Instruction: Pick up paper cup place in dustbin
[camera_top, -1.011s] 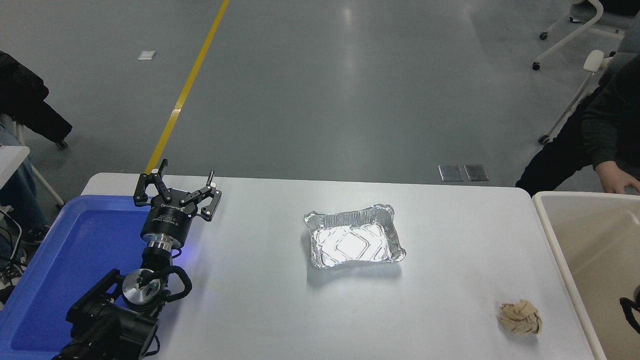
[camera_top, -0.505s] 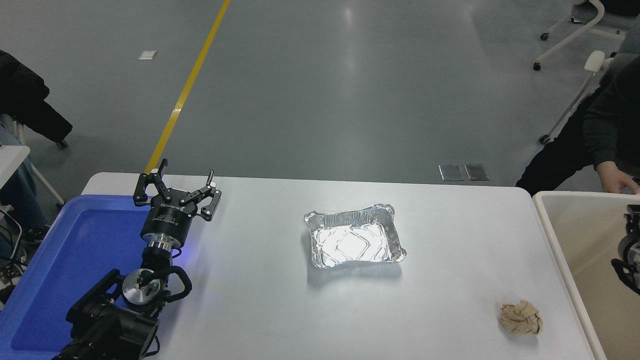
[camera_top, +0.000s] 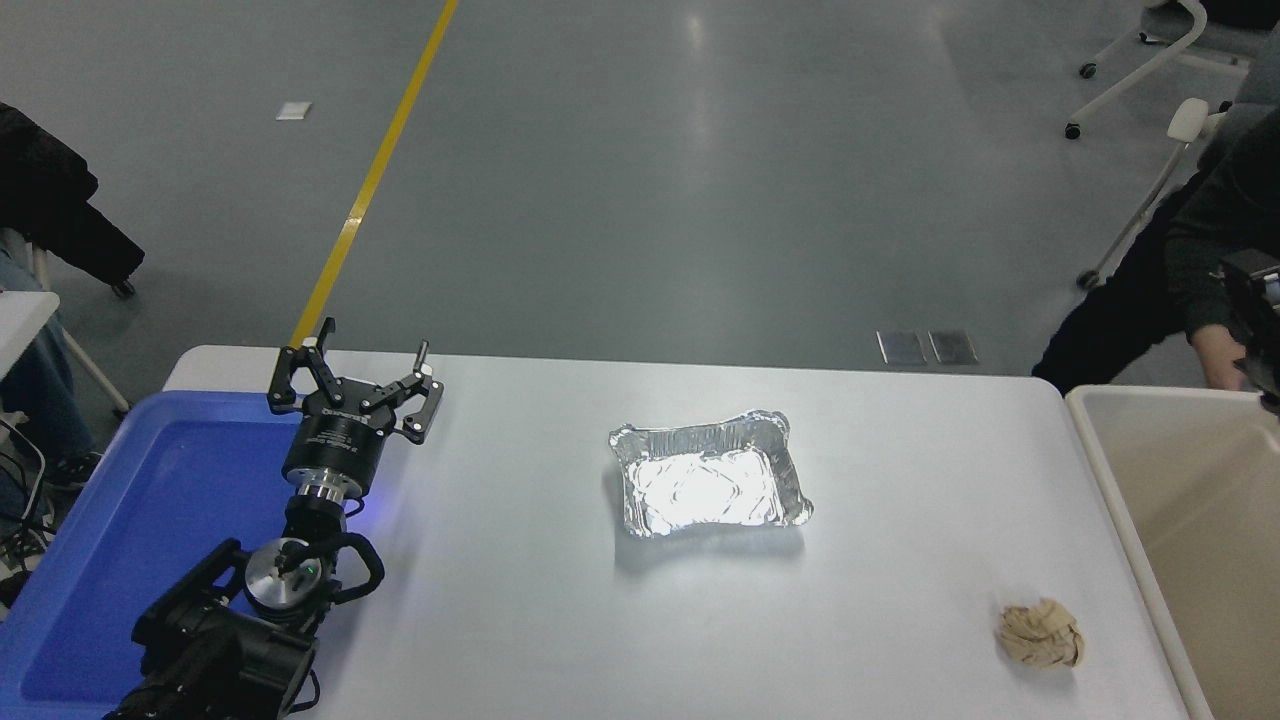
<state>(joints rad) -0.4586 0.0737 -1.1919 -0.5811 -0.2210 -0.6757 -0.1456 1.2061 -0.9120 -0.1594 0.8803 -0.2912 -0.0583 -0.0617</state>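
One foil tray (camera_top: 708, 487), one paper ball (camera_top: 1041, 633), one blue tray (camera_top: 150, 500), one dustbin (camera_top: 1190, 520)

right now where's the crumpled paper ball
In the head view the crumpled tan paper ball sits near the table's front right corner, just left of the dustbin and nearer the camera than the foil tray.

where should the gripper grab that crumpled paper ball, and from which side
Take the crumpled paper ball across its widest middle, coming straight down from above. It lies alone on the white table near the dustbin, roughly round with soft folds, so no side offers a better hold, and open jaws should close around its bulk.
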